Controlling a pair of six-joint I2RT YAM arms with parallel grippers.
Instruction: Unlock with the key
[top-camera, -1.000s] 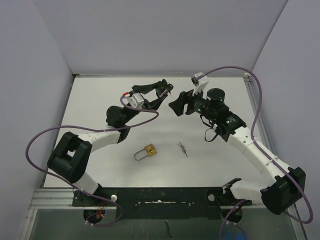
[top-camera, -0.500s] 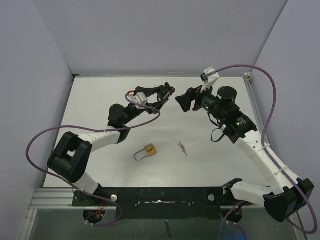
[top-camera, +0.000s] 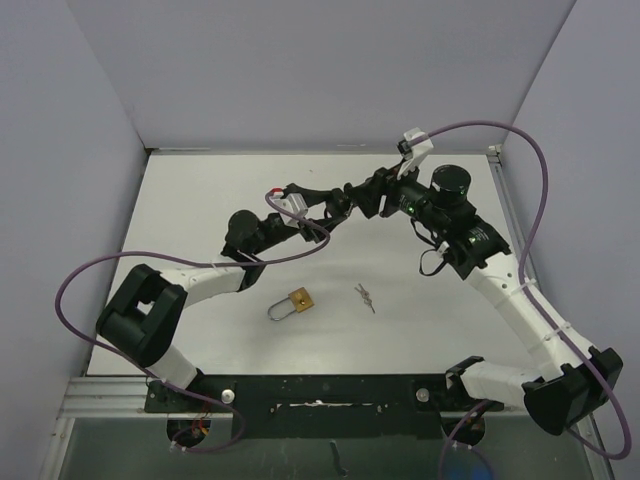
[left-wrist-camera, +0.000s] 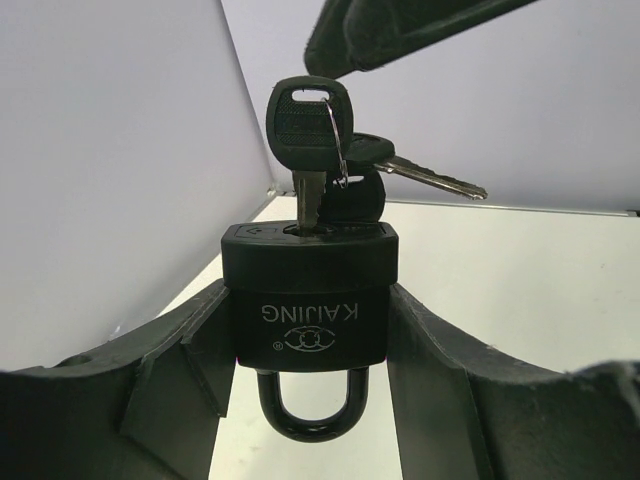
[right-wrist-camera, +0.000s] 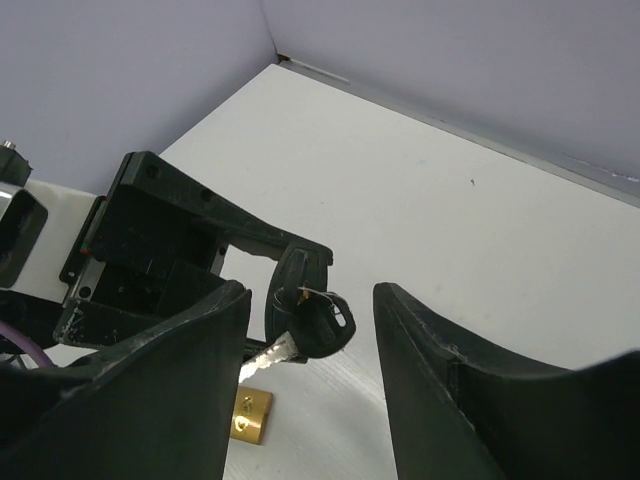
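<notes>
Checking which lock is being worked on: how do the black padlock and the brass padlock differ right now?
The black padlock is clamped between the jaws of the left gripper; the brass padlock lies flat on the table. The black padlock has a key in its keyhole; the brass padlock has none. Both are padlocks of similar shape.

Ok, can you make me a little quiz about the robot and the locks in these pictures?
1. True or false: the left claw holds a black padlock with a key stuck in it.
2. What lies on the table near the loose keys? A) a gold padlock B) a spoon C) a ball
3. Fill in: the right claw has its jaws ___ on either side of the key.

Key: 1 true; 2 A; 3 open.
</notes>
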